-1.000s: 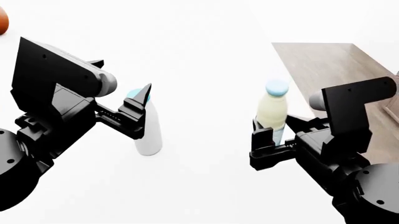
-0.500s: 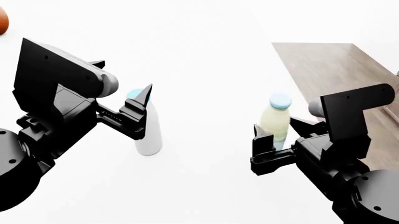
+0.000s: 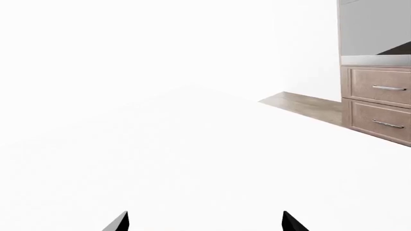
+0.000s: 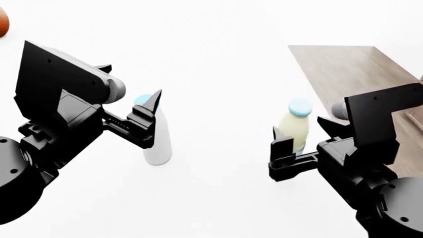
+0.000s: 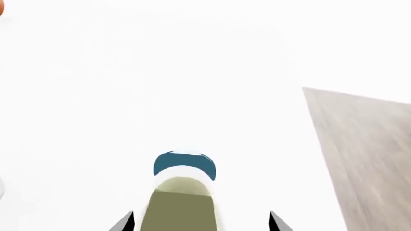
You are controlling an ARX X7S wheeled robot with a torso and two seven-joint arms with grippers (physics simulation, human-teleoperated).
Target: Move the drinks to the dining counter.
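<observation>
The pale-yellow bottle [image 4: 294, 130] with a light-blue cap stands upright on the white counter [image 4: 218, 59]. My right gripper [image 4: 302, 133] is open, with a finger on each side of the bottle's lower body. In the right wrist view the bottle [image 5: 183, 202] sits between the spread jaws [image 5: 200, 222] with gaps on both sides. The plain white bottle [image 4: 158, 144] stands left of centre, partly behind a finger of my left gripper [image 4: 132, 87]. The left gripper [image 3: 205, 222] is open and holds nothing; the white bottle does not show in its wrist view.
A reddish-orange object [image 4: 2, 22] lies at the counter's far left corner and also shows in the right wrist view [image 5: 1, 7]. The counter's right edge drops to wooden floor [image 4: 350, 69]. Brown drawer cabinets [image 3: 378, 106] stand beyond the floor.
My right gripper has lowered the pale-yellow bottle and its jaws have spread apart from it. The left arm and the white bottle have not moved.
</observation>
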